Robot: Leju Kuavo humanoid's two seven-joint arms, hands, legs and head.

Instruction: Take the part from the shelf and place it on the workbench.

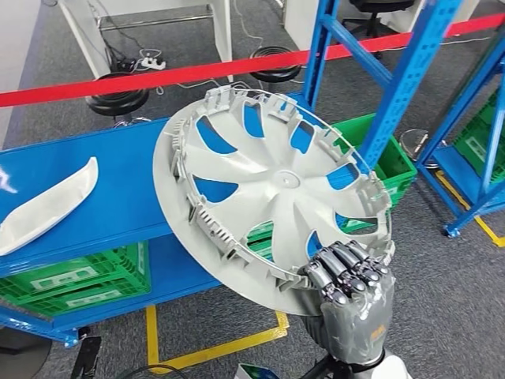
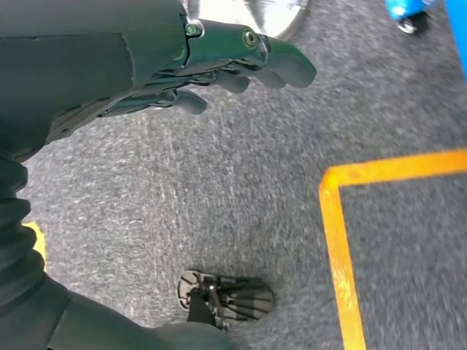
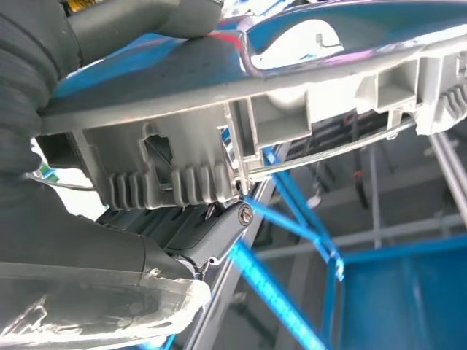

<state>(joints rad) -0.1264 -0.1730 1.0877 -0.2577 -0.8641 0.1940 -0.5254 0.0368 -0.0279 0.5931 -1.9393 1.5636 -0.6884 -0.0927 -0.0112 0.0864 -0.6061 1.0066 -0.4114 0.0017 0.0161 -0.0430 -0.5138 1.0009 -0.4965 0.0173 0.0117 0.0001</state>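
A large grey wheel cover (image 1: 271,189) with curved spokes and clips round its rim is held up, tilted, in front of the blue shelf (image 1: 119,189). My right hand (image 1: 351,296) grips its near lower rim, fingers curled over the edge. In the right wrist view the cover's ribbed rim (image 3: 231,138) runs across the picture, with my right hand (image 3: 138,248) clamped round it. My left hand (image 2: 220,62) hangs over the grey carpet, fingers stretched out and holding nothing.
A long white curved part (image 1: 47,207) lies on the blue shelf. Green crates (image 1: 77,280) sit below it and another (image 1: 393,162) stands by the blue rack uprights (image 1: 399,87). A red barrier tape (image 1: 149,79) crosses behind. Yellow floor lines (image 2: 338,240) mark the carpet.
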